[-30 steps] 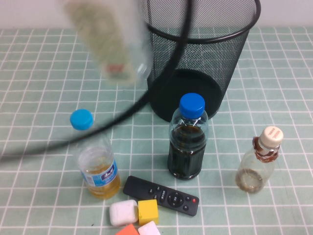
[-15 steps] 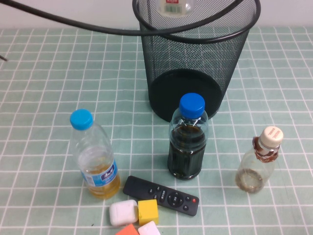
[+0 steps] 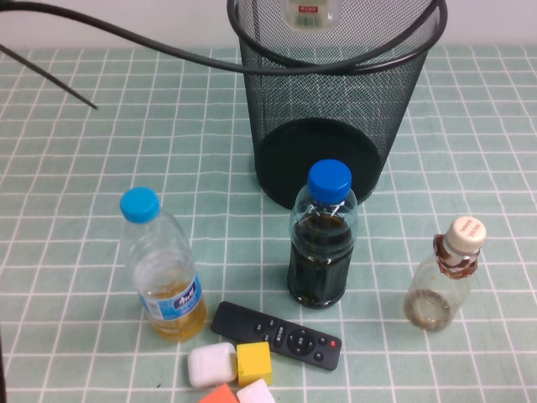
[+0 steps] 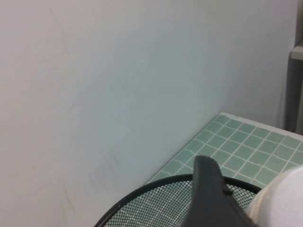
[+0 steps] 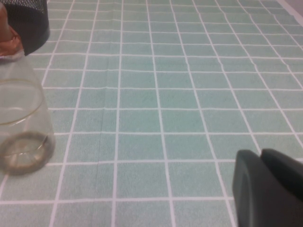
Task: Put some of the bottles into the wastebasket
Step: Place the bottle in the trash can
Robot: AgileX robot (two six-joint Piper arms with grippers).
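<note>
Lowered slightly over the wastebasket (image 3: 336, 101), left gripper's (image 4: 227, 203) fingers pinch the white-capped bottle (image 3: 312, 13); right gripper (image 5: 267, 189) low over green-tiled table (image 3: 84, 168), grip unclear.

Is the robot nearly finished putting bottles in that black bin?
About halfway, it seems. The white-capped bottle with green-and-red label hangs over the mouth of the black wire-mesh wastebasket, apparently held by the left gripper, not yet dropped. The small cream-capped bottle with brown neck band stands untouched on the table, near the low-parked right gripper.
</note>
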